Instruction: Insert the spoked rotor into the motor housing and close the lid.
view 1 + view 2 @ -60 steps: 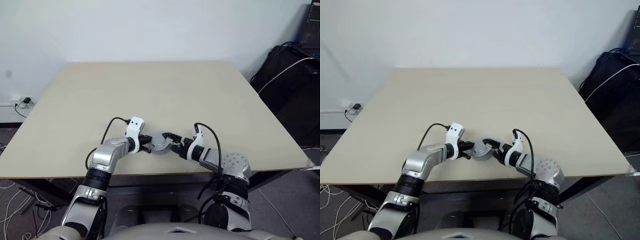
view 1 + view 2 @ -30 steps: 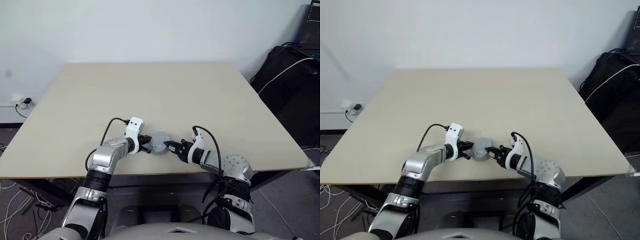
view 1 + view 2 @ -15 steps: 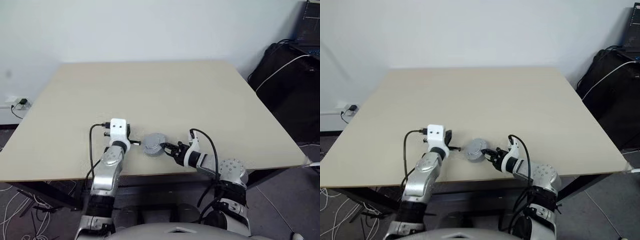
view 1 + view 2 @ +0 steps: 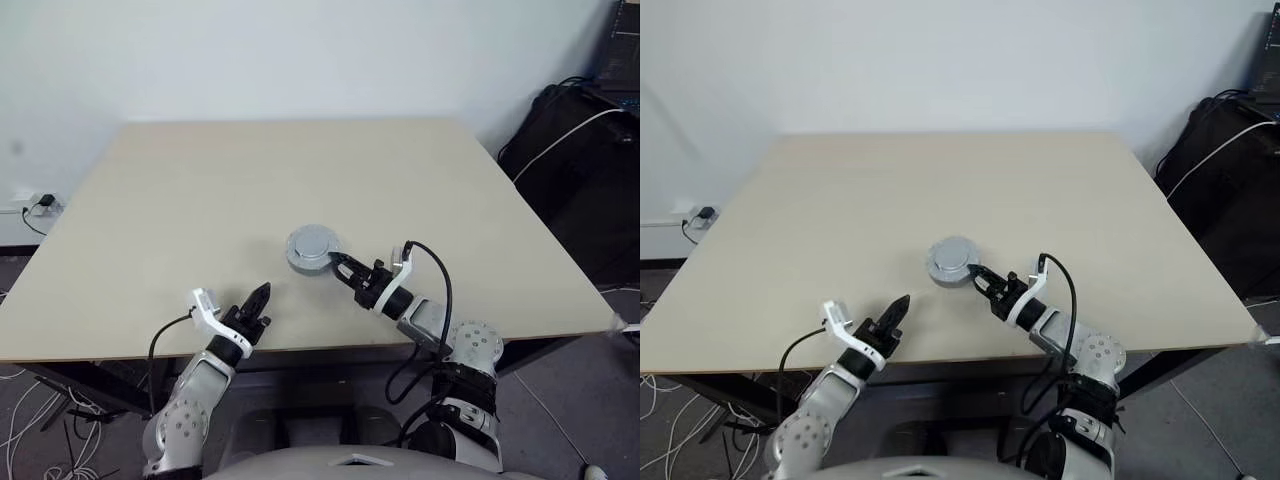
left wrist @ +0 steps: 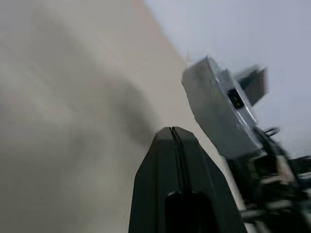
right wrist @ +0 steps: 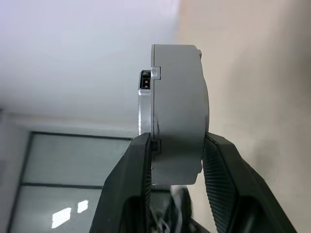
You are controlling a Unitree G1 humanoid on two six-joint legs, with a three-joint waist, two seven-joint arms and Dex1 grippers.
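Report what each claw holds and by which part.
The right claw clamps the closed motor housing across its two flat faces, at the rim. The left claw is shut on nothing.

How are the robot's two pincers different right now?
The right pincer grips the round grey motor housing by its edge; the left pincer holds nothing. The right pincer's black fingers sit apart around the housing, while the left pincer's are pressed shut. The left pincer hangs near the table's front edge. Both have two black fingers.

Both head cameras look forward and down over the desk (image 4: 150, 200) from well back. Each wrist camera sits close behind its pincer; both catch the motor housing (image 6: 177, 126).
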